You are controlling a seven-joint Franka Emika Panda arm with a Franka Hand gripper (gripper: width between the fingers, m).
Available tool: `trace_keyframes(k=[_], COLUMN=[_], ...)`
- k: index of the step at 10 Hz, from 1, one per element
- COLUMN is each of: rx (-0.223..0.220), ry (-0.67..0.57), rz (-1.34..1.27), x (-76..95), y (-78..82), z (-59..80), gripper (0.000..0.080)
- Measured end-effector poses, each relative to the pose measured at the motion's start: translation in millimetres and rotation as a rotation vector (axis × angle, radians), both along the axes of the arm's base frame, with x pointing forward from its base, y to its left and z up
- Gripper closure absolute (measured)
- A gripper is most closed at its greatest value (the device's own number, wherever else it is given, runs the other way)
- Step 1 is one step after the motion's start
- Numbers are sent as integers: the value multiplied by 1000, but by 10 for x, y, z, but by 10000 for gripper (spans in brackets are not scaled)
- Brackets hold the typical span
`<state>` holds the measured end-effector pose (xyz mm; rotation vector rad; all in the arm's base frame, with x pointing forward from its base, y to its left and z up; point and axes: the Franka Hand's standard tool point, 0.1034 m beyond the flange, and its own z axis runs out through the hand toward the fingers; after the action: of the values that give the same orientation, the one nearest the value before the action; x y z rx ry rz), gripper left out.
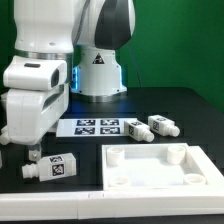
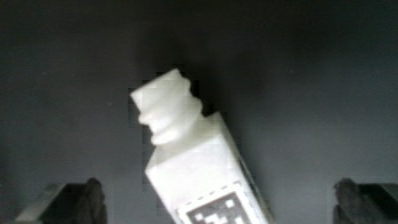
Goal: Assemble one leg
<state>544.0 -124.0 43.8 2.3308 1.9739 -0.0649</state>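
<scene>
Loosely, the wide-spread gripper (image 2: 217,200) flanks a white blocky leg (image 2: 192,148) with ridged stub.

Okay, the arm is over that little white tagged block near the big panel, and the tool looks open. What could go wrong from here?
1. The small white rectangular leg block lies skewed between the open tool and its dark fingers. Closing may twist or shove it rather than grip it squarely.
2. In the exterior view, the block sits near the large flat white panel. If nudged, it could slide against the panel's edge.
</scene>
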Motion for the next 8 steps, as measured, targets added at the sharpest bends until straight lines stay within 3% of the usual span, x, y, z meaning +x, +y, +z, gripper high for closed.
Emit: trace_keyframes(k=[2,4,6,7,8], rx=[15,24,25,25,25], ry=[9,23,25,26,26], rz=[-3,1,-1,-3,-4], x=[-44,-27,-34,-36,-38], y=[205,301,303,301,299], z=[-154,-282,-292,-295,-297], gripper=[151,151,151,245,452])
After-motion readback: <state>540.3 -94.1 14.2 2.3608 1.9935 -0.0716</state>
